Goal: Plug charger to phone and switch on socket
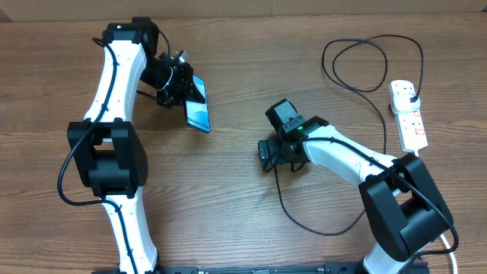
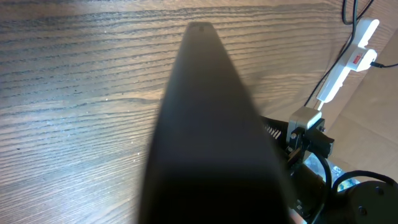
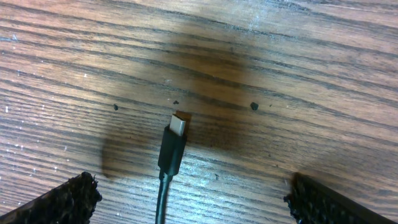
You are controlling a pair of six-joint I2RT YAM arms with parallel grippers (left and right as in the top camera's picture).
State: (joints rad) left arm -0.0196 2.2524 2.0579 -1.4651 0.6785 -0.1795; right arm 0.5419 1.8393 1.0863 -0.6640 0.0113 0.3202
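A: Which step?
B: Picking up the connector. Right claw [image 3: 199, 200] hangs wide apart over the thin black charger cable [image 1: 358, 46], its connector tip [image 3: 179, 124] lying mid wooden bench [image 1: 251, 236]. Left claw [image 1: 189, 96] clamps the slim blue-screened phone [image 1: 198, 115], raised toward the far-left corner.
A: Next?
B: Pinch the tip squarely, probably.

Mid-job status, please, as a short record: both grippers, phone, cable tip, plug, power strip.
left gripper: shut on the phone
phone: tilted in the left gripper, screen lit
right gripper: open, low over the table, one finger on each side of the cable tip
cable tip: lying on the table, gripped by nothing, not in the phone
plug: appears seated in the far end of the power strip
power strip: on the right arm's side; switch position cannot be told
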